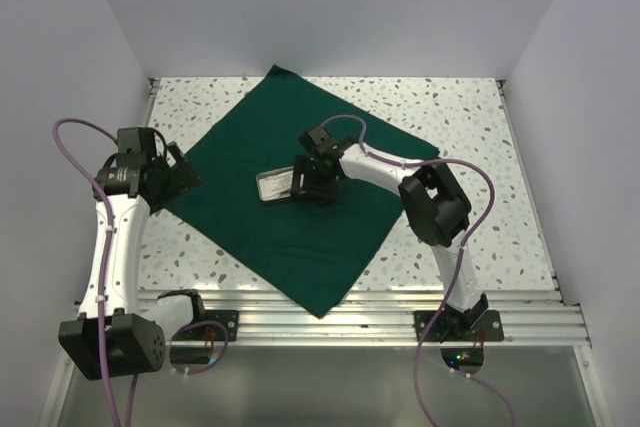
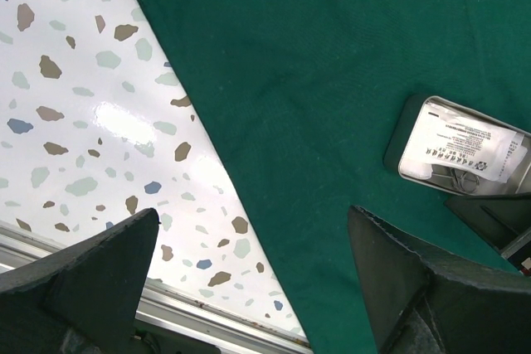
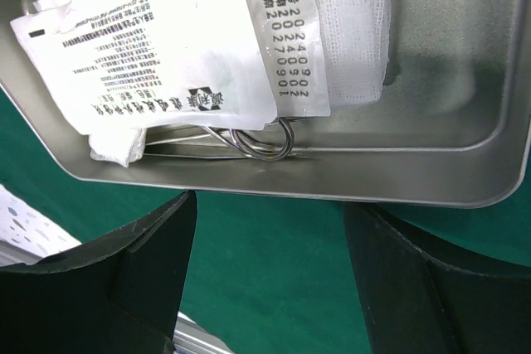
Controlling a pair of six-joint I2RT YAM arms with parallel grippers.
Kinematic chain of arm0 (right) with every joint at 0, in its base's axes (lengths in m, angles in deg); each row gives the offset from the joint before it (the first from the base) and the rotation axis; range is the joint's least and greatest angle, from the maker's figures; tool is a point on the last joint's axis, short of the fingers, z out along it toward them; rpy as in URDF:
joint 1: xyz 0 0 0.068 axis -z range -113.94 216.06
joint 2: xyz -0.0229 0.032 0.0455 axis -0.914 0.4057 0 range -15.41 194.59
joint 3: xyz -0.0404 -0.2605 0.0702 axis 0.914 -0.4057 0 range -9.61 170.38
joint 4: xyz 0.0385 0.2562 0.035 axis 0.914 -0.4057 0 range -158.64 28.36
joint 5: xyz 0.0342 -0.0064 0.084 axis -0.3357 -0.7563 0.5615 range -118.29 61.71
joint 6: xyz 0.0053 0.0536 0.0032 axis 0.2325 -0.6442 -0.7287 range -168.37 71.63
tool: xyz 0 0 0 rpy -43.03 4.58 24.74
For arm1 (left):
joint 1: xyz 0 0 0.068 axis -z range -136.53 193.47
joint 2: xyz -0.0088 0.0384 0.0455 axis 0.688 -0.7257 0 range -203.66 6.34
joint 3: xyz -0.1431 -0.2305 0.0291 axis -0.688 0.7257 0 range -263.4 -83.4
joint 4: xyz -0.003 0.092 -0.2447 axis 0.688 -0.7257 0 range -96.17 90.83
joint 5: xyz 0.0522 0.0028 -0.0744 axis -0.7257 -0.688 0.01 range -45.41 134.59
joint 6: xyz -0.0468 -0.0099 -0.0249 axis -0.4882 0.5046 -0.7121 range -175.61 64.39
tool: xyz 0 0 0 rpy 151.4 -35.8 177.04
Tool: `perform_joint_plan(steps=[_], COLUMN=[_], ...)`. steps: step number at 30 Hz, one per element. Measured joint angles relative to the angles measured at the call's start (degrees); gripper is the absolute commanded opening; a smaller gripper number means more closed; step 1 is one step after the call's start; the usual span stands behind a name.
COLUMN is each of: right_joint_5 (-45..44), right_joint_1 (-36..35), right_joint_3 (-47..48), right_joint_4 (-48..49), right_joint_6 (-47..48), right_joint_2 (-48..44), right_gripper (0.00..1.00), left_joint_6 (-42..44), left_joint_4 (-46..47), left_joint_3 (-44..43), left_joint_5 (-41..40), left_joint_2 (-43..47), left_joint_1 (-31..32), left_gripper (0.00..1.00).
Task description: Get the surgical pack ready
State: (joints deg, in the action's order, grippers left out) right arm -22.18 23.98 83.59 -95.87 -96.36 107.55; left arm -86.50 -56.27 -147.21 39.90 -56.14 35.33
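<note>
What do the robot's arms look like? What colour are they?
The left arm and the right arm are both white tubes with chunky black joints. A purple cable loops along each one. Each arm ends in a black pincer. The left pincer has two thick, wedge-shaped fingers.

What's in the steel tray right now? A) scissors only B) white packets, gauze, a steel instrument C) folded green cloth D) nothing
B: the right wrist view shows printed white packets, gauze and the ring handle of a steel instrument lying in the tray.
</note>
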Motion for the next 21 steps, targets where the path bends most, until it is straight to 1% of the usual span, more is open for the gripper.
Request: perform_joint_plan(steps=[11,21], right_joint_5=[-0.7,-6.9], right_joint_1=[-0.5,-6.2], right_joint_3=[-0.2,-0.2], right_joint_4=[0.7,0.5], right_joint_6=[-3.5,-10.1], right_joint_2=[0.0,-0.2], right_gripper=[0.73,0.74], left_joint_6=[-0.1,0.0], left_joint_4=[0.0,-0.9], left_joint_3=[0.7,0.9], left_joint_5=[0.7,1.5], left_joint_2=[-0.3,-2.3], left_joint_1=[0.0,0.0], left_gripper=[0.99,1.00])
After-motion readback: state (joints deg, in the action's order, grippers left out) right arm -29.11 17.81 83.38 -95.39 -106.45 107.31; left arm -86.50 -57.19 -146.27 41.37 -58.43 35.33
